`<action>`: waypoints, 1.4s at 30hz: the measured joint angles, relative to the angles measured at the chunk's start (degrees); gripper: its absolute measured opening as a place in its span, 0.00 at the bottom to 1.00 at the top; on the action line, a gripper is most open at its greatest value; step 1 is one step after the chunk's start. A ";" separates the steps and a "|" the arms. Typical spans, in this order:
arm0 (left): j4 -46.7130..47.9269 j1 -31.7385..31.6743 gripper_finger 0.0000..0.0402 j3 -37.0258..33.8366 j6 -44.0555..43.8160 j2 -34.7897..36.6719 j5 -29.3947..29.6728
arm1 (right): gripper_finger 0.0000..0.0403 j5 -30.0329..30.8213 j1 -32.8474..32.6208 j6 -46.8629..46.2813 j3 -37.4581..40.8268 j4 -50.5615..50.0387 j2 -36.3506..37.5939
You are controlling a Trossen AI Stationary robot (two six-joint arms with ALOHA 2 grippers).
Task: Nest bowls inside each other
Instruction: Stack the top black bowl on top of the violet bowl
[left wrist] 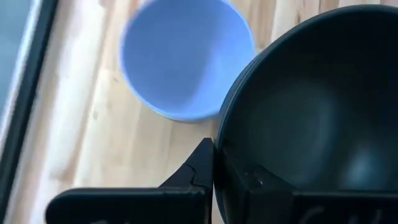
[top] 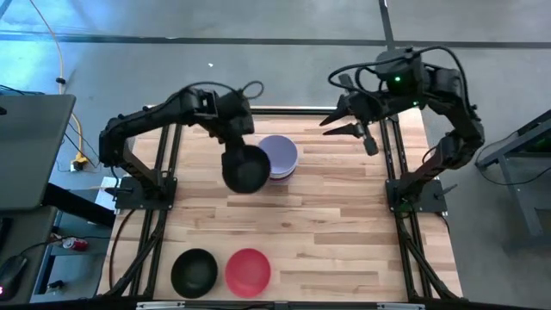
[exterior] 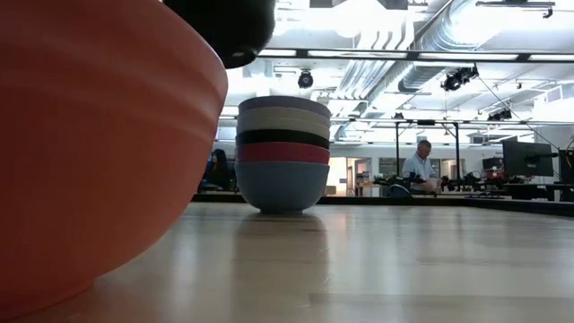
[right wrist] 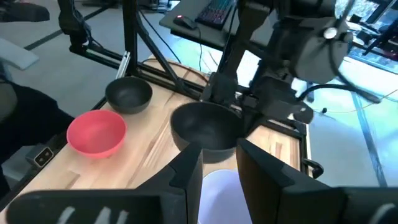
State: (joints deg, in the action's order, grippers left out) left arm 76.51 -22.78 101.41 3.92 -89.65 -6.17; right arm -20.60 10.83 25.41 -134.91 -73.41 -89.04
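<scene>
The wooden bench (top: 344,224) is carrying everything, and the two dark arms are reaching in over its far half. Near the middle of that far half the stack of nested bowls (exterior: 283,152) is standing upright, a lavender bowl (top: 281,153) topmost, with white, black and magenta rims showing beneath it and a blue bowl at the base. The left pincer (top: 231,138) is gripping a black bowl (top: 245,168) by its rim, fingers clamped tight on the wall, and is holding it in the air just beside the stack, overlapping the stack's edge but not yet centred over it. The right pincer (top: 349,123) is waiting above the far right of the bench, fingers partly apart and holding nothing. Two loose bowls are sitting at the near edge, well apart from the stack: another black bowl (top: 194,272) and, just beside it, a red bowl (top: 248,271). The step in hand looks to be carrying the held bowl to the stack; the next move is calling for centring it over the lavender bowl, keeping it level, lowering and releasing.
</scene>
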 joint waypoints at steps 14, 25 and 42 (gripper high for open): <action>-0.87 -7.98 0.00 13.36 6.39 -14.11 -8.24 | 0.23 0.05 0.00 -0.98 0.00 -1.42 2.70; 3.09 -11.82 0.00 26.64 8.87 -27.10 -11.89 | 0.23 0.07 0.00 -0.74 0.00 -4.50 3.29; 6.66 -12.50 0.00 30.53 9.29 -34.30 -9.88 | 0.23 0.05 -0.02 1.64 0.00 -7.32 3.31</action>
State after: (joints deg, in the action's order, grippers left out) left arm 83.17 -35.27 131.94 13.21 -123.95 -16.05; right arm -20.55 10.81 27.05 -134.91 -80.73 -85.73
